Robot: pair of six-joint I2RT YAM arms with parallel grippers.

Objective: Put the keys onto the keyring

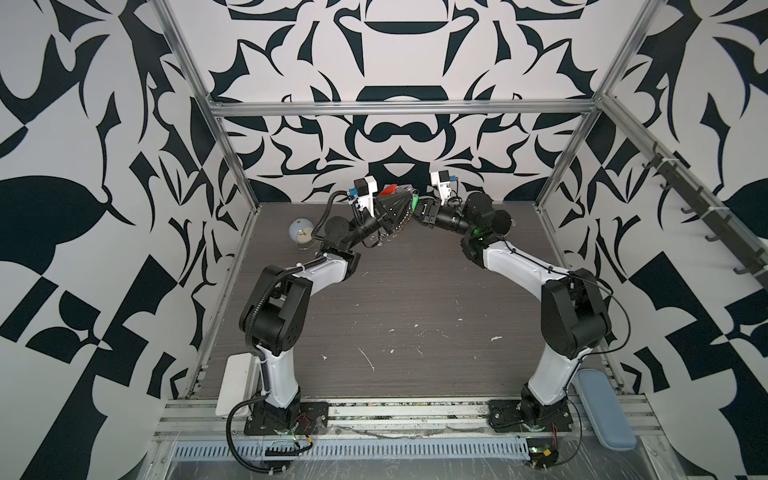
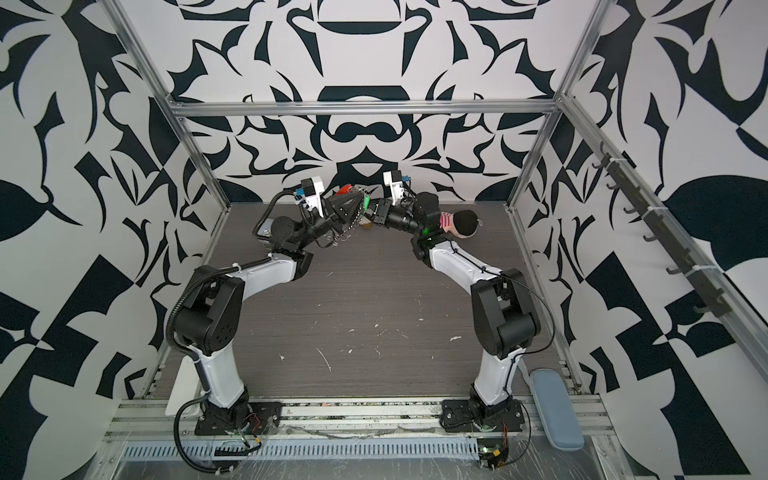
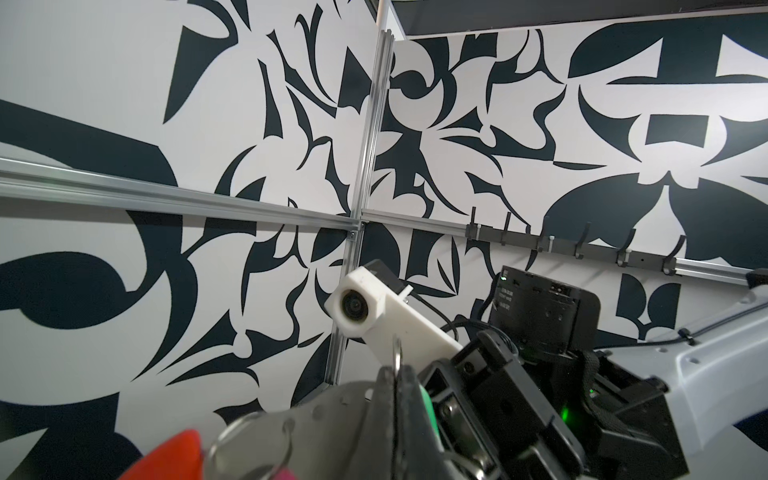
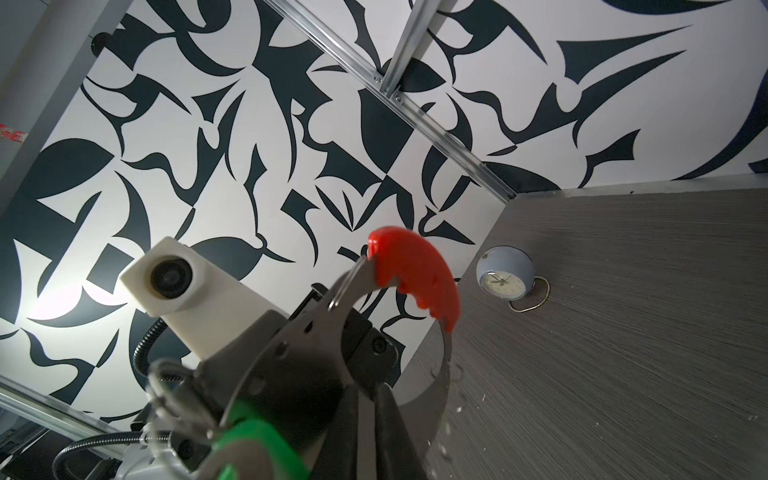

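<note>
Both arms meet raised above the table's far middle. My left gripper [image 1: 407, 195] [image 3: 397, 370] is shut on a thin wire ring of the keyring. The keyring's orange-red strip [image 1: 388, 190] [image 4: 415, 270] sticks up behind the gripper, and its silver chain [image 1: 401, 226] [image 2: 352, 226] dangles below. The bright green key tag [image 1: 414, 202] [image 3: 429, 405] [image 4: 253, 440] sits between the two grippers, right at the tip of my right gripper [image 1: 417, 208] [image 4: 367, 388]. The right fingers stand a narrow gap apart. What lies in that gap, I cannot make out.
A pale blue globe clock [image 1: 301, 232] [image 4: 503, 278] on a wire stand sits at the table's far left. A dark plush with pink stripes [image 2: 461, 222] lies far right behind the right arm. A blue case [image 1: 604, 407] and a white pad [image 1: 235, 386] flank the arm bases. A hook rail [image 1: 706, 208] lines the right wall.
</note>
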